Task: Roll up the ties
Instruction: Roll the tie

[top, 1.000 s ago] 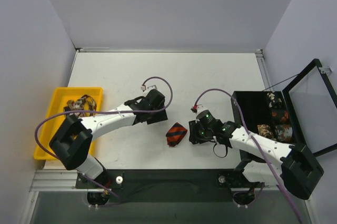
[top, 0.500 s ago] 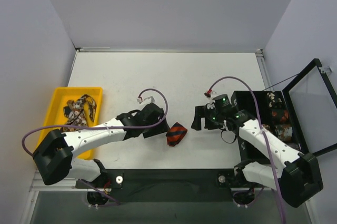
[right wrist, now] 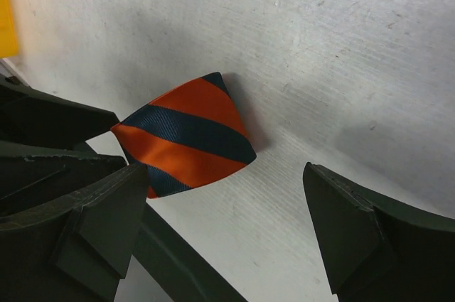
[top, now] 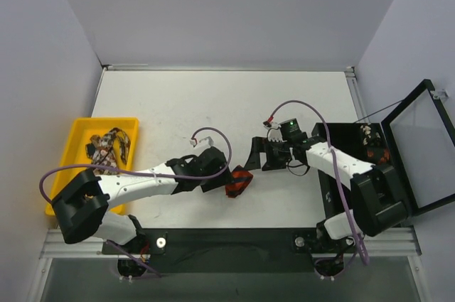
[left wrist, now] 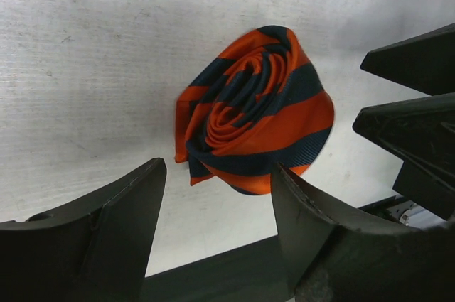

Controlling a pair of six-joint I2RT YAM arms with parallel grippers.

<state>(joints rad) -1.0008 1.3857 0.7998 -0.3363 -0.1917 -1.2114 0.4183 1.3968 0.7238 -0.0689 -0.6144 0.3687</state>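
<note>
A rolled tie (top: pixel 240 180) with red-orange and dark stripes lies on the white table near the front edge. In the left wrist view the tie (left wrist: pixel 252 110) shows its spiral end. It sits just ahead of my open left gripper (left wrist: pixel 218 170), not between its fingers. From above, the left gripper (top: pixel 225 178) is right against the roll's left side. My right gripper (top: pixel 253 156) hovers just up and right of the roll, jaws wide open. In the right wrist view the tie (right wrist: pixel 188 138) lies ahead and left of the right gripper (right wrist: pixel 226 167), which holds nothing.
A yellow bin (top: pixel 78 131) at the left holds loose patterned ties (top: pixel 108 143). A black box (top: pixel 334 138) at the right holds several rolled ties (top: pixel 373 154), with its lid (top: pixel 419 146) standing open. Purple cables loop over both arms.
The right gripper shifted a little, staying beside the roll. The left gripper swung down from the upper left to the roll's left side.
</note>
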